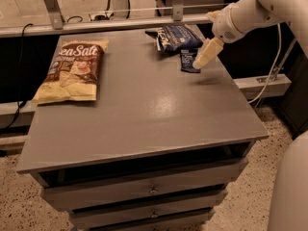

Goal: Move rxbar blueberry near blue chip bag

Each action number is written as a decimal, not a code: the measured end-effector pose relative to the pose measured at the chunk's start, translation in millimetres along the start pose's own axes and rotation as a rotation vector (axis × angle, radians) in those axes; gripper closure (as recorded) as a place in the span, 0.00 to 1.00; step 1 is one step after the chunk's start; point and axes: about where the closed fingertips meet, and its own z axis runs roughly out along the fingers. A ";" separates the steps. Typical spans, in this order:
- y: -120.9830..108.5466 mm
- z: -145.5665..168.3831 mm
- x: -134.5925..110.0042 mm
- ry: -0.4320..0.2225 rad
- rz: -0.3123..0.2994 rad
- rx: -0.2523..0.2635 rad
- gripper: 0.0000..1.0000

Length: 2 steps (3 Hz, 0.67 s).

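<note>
The rxbar blueberry [187,60] is a small dark navy bar lying flat on the grey table [144,105] near its far right edge. The blue chip bag [176,36], dark blue with white lettering, lies just behind the bar, almost touching it. My gripper [204,57] hangs from the white arm coming in from the upper right. It sits right beside the bar's right edge, its pale tip pointing down at the table. It does not touch the bar.
A big yellow-and-brown "Sea Salt" bag [72,71] lies at the table's left side. A metal rail [96,25] runs behind the table. Drawers [154,189] sit below the tabletop. A cable [274,71] hangs at the right of the table.
</note>
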 end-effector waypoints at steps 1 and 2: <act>1.8 -43.6 2.3 -0.065 0.067 0.004 0.00; 4.6 -100.6 7.4 -0.126 0.102 0.027 0.00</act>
